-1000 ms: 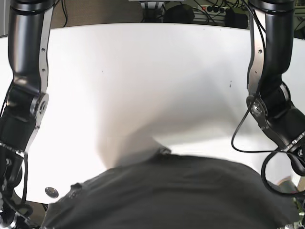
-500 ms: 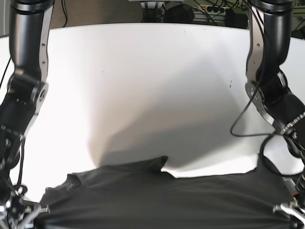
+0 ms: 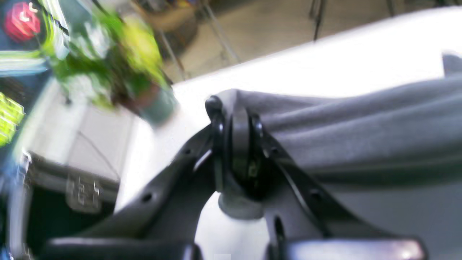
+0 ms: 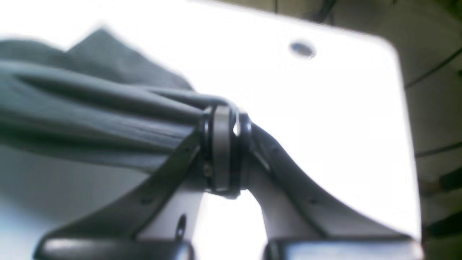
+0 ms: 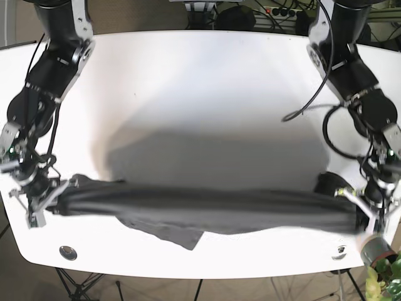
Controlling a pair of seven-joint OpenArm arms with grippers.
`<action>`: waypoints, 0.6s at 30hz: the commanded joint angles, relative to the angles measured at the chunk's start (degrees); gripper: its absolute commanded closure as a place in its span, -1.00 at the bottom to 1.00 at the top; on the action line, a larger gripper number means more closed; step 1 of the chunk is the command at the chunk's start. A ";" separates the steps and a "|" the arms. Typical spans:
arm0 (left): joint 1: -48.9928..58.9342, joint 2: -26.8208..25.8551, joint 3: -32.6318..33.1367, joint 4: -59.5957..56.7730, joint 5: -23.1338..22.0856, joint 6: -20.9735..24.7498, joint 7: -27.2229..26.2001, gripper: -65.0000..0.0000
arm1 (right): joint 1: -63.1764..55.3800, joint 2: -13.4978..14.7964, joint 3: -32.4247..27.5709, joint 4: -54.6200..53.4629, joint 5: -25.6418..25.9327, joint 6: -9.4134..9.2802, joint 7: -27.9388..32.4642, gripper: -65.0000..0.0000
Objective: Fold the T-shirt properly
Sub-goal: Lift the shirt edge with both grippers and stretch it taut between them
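Right pincer (image 5: 51, 199), jaws clamped on one end of the dark grey T-shirt (image 5: 213, 210), at the bench's (image 5: 200, 88) near-left edge in base view. The shirt runs as a taut, bunched band w/ long creases across the white bench's near part, one loose flap drooping below. Left pincer (image 5: 351, 202), jaws pinched on the other end, at far right.

The T-shirt (image 5: 207, 210) stretches like a bar across the table (image 5: 207, 88); beyond it (the far side) is bare.
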 commanded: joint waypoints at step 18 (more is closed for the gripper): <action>24.13 -1.40 -8.47 5.10 -5.25 0.83 -1.69 1.00 | -24.30 -8.34 7.49 13.11 -0.25 -0.36 1.87 0.93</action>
